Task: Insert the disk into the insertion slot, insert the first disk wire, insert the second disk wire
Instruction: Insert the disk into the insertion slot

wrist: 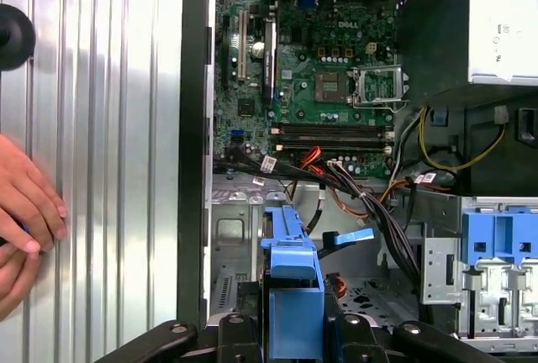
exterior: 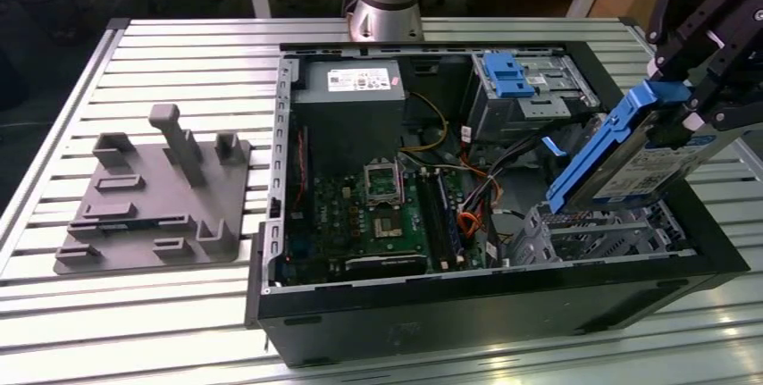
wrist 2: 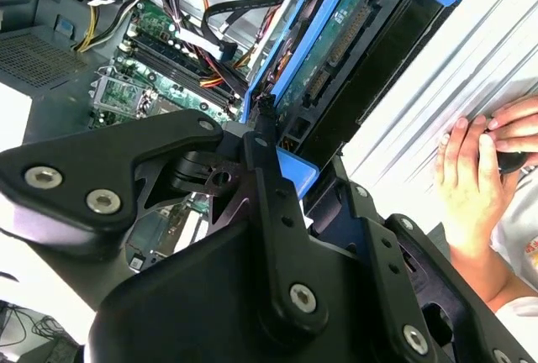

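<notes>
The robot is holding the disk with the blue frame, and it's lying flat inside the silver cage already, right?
Not quite. The tool does hold the disk, but it isn't lying flat inside the cage. In the exterior view it hangs tilted above the cage.

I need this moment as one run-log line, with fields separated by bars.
gripper: shut on disk | disk: tilted over insertion slot, not seated | hand: on table
</notes>
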`<state>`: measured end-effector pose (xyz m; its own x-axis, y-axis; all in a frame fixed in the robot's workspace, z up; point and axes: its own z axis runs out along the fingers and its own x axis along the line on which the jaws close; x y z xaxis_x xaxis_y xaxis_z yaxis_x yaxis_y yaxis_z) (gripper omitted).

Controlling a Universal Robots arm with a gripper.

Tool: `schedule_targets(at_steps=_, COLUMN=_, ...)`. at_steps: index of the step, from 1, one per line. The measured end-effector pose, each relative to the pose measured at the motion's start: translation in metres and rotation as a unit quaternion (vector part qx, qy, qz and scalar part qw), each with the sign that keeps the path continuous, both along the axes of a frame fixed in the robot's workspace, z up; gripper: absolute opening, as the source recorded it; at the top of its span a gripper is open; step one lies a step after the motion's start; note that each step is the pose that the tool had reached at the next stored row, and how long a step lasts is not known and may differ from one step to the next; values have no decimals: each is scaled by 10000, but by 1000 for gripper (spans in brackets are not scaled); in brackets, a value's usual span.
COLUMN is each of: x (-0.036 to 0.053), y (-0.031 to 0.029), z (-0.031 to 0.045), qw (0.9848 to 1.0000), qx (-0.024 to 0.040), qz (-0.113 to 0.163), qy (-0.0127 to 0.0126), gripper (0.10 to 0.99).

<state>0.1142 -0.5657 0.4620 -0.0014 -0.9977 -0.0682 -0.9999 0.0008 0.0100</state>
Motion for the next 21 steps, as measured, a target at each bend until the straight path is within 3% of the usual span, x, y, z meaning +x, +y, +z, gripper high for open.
schedule_targets(at_steps=10, x=0, y=26, z=-48, qw=10000, qx=2, qz=2, qy=3, gripper=365)
schedule_targets(at_steps=21, x=24, y=25, z=-88, qw=10000, qx=1, qz=8, qy=25, gripper=365)
